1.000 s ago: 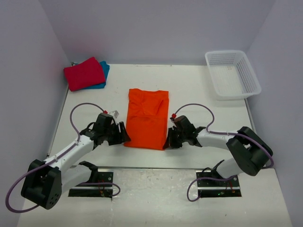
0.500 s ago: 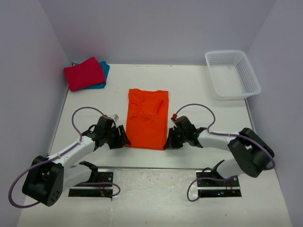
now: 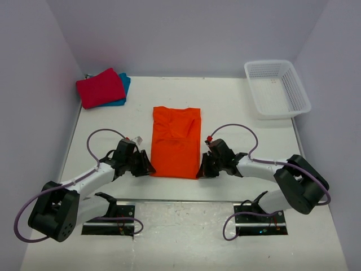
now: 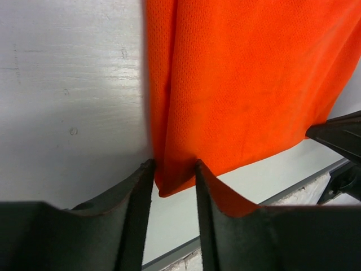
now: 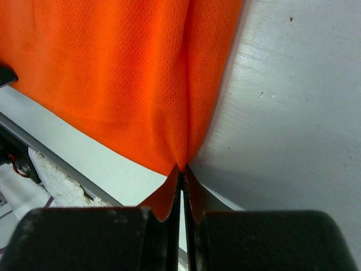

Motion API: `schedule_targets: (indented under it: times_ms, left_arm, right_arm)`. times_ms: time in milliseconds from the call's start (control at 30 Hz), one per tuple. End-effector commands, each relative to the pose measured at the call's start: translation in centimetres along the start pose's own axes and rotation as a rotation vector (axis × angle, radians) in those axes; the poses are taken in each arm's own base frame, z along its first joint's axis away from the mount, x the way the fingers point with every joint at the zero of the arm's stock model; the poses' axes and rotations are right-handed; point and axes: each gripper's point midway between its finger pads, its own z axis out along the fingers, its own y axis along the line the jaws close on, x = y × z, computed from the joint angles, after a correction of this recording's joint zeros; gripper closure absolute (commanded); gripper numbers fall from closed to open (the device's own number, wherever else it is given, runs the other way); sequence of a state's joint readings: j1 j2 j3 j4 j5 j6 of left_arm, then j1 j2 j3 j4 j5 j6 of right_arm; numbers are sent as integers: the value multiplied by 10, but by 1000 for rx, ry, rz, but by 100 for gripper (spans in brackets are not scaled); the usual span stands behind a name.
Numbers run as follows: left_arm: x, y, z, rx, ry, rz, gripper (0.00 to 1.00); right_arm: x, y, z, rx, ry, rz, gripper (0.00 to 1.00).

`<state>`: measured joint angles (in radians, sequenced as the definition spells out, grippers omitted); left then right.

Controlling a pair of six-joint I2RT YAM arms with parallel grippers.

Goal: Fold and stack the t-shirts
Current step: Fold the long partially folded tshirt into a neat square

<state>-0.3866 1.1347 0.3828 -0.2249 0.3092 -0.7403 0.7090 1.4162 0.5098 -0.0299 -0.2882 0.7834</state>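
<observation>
The orange t-shirt (image 3: 175, 144) lies folded into a long strip at the table's middle. My left gripper (image 3: 148, 166) is at its near left corner. In the left wrist view its jaws (image 4: 172, 166) stand apart, and the shirt's corner (image 4: 163, 183) hangs loose between them. My right gripper (image 3: 201, 169) is at the near right corner. In the right wrist view it (image 5: 181, 168) is shut on the orange cloth (image 5: 141, 84). The red t-shirt (image 3: 100, 87) lies folded on the teal t-shirt (image 3: 124, 84) at the far left.
A white lattice basket (image 3: 276, 87) stands at the far right corner. The table's near edge and the arm base plates (image 3: 110, 217) lie on the near side of the grippers. Grey walls enclose the table on three sides.
My left gripper has shifted slightly right and nearer, up to the shirt's near left corner. My right gripper has held its grip with almost no movement.
</observation>
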Motion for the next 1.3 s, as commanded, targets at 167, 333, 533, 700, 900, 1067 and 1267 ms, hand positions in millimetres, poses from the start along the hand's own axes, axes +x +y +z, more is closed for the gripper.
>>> schedule_targets:
  times_ms: [167,333,533,700,900,1067,1267]
  left_arm:
    - [28,1,5,79,83,-30,90]
    - [30,-2,-3,100,69,-39,100]
    - [22,-10,-26,95,11,-13,100]
    - [27,-16,-43,117,3,13,100]
    - [34,-21,-62,144,-12,30,100]
    - [35,-31,-85,176,-46,50,100]
    - [37,-42,-110,226,-86,73,100]
  right_arm:
    - [5,-14,5,69,9,-6,100]
    - [8,-16,0,124,4,-44,100]
    - [11,-16,-17,188,-28,-101,100]
    - [17,-9,-38,201,-61,-110,100]
    - [33,0,-56,195,-74,-121,100]
    - [45,6,-69,209,-101,-136,100]
    - [55,19,-85,228,-129,-158,100]
